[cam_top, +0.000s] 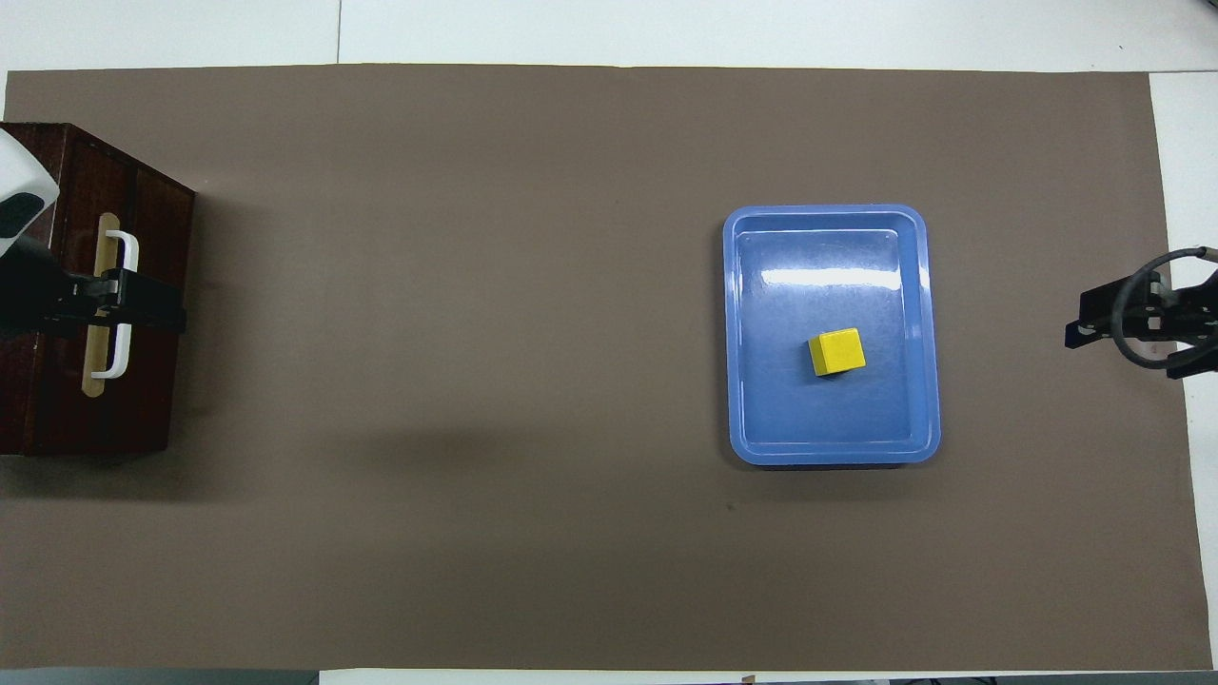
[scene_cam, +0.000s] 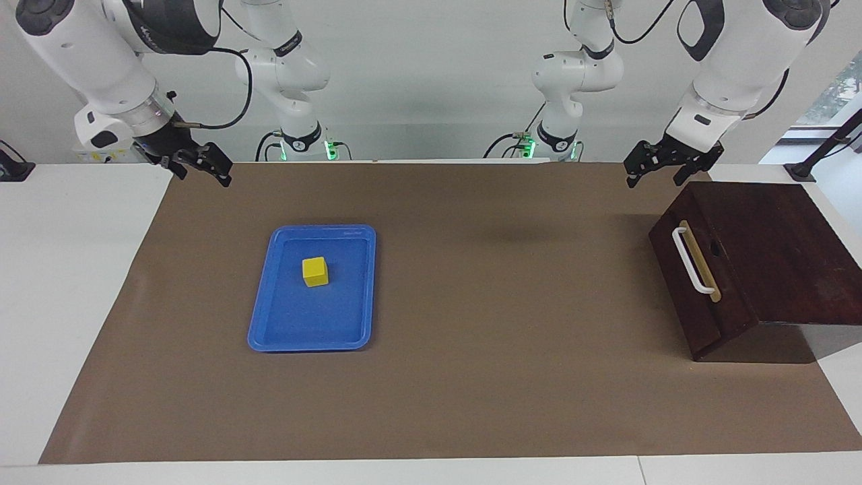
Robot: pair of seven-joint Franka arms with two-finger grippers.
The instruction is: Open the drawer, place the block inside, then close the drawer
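Observation:
The drawer (scene_cam: 677, 296) is shut in the dark brown wooden box at the left arm's end of the table. Its white bar handle (scene_cam: 693, 263) on a tan strip faces the table's middle. The yellow block (scene_cam: 315, 271) lies in a blue tray (scene_cam: 259, 316) toward the right arm's end. My left gripper (scene_cam: 660, 174) hangs open in the air high up in front of the box; in the overhead view it (cam_top: 176, 309) covers the handle (cam_top: 122, 252) of the drawer (cam_top: 152, 390). My right gripper (scene_cam: 202, 174) waits open and empty over the mat's edge, apart from the tray.
A brown mat (scene_cam: 505, 337) covers most of the white table. The block (cam_top: 837, 351) sits in the half of the tray (cam_top: 737, 381) nearer the robots. The right gripper (cam_top: 1104, 333) shows at the mat's edge.

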